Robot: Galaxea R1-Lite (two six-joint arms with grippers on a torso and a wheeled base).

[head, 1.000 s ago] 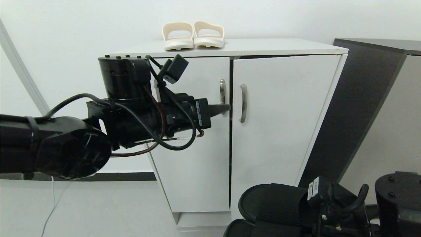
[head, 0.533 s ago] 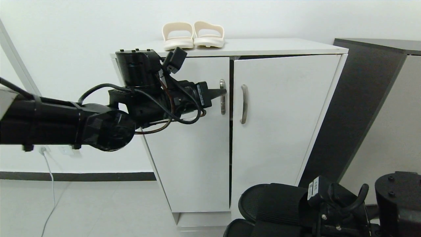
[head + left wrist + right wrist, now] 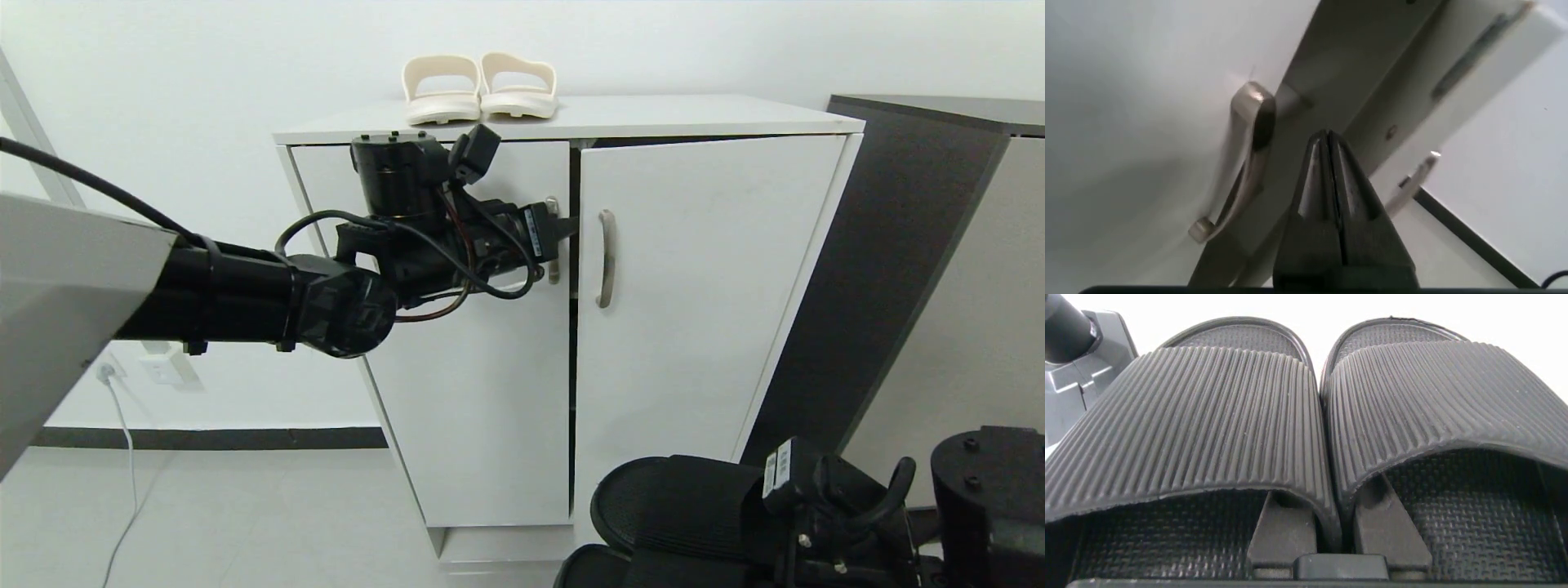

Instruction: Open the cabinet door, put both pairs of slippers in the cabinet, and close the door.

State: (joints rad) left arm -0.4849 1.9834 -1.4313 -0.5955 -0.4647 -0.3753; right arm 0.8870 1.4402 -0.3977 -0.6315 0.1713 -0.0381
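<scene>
**Head view:** My left gripper (image 3: 569,229), fingers pressed together, points at the dark gap between the two doors of the tall white two-door cabinet (image 3: 473,408). Its tip is just beside the upper part of the left door's metal bar handle (image 3: 554,273); I cannot tell whether it touches. The right door's metal bar handle (image 3: 604,257) stands just across the gap. A pair of cream open-toe slippers (image 3: 480,88) sits side by side on the cabinet top, toward its back edge. A pair of black ribbed rubber slippers (image 3: 678,498) hangs low in front of the right door's bottom edge. A dark grey cabinet (image 3: 898,245) stands against the white one's right side.

**Left wrist view:** The joined fingers (image 3: 1315,188) form one black wedge aimed into the gap, with one door handle on either side.

**Right wrist view:** My right gripper (image 3: 1335,555) holds the black pair sole-down. One finger (image 3: 1282,535) is tucked under each ribbed strap, and the slippers' two inner walls are clamped between them.
</scene>
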